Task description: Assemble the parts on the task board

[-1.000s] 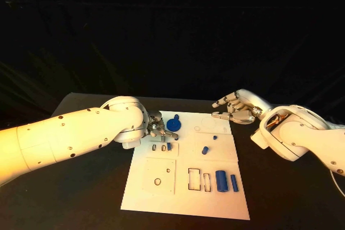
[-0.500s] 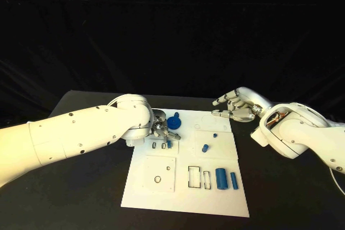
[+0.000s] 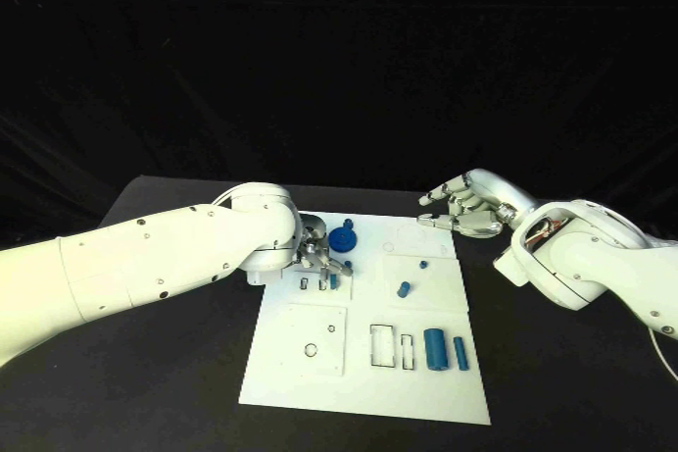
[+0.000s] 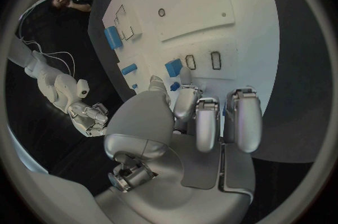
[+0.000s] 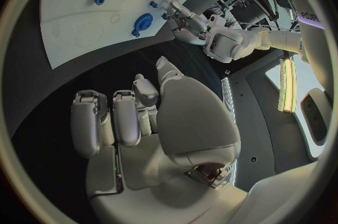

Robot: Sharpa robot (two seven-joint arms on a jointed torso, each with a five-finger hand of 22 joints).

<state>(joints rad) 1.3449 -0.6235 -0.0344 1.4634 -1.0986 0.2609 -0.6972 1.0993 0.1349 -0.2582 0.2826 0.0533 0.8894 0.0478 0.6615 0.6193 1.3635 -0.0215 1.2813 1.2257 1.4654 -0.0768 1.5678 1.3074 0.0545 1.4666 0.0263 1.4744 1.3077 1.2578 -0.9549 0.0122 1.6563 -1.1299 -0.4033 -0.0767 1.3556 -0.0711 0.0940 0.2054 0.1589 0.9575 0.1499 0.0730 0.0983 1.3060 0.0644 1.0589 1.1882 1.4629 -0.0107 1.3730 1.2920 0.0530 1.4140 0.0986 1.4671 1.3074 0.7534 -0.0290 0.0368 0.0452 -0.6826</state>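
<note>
A: How far along is the assembly?

B: Early, I'd judge. On the white board (image 3: pixel 370 374) most cut-outs are bare: the rectangular slots at 6 o'clock, the oval hole at 7 o'clock, the small slots by the left hand (image 3: pixel 319 257)

A: Which pieces are loose?

B: Two blue blocks (image 3: pixel 445 351) lie side by side at 5 o'clock, just beside the open slots. A short blue peg (image 3: pixel 405 290) lies near the centre, and a tiny blue pin (image 3: pixel 422 266) sits just past it towards 1 o'clock. A round blue knob (image 3: pixel 341 241) sits at 11 o'clock; whether it's seated I can't tell

A: And the hands?

B: The left hand hangs over the board at 10 o'clock, fingers curled down beside a small blue piece (image 4: pixel 173 68); whether it pinches anything I can't tell. The right hand (image 3: pixel 466 210) hovers over the tabletop (image 3: pixel 184 369) just off the board's 1 o'clock corner, fingers bent but apart, holding nothing
</note>
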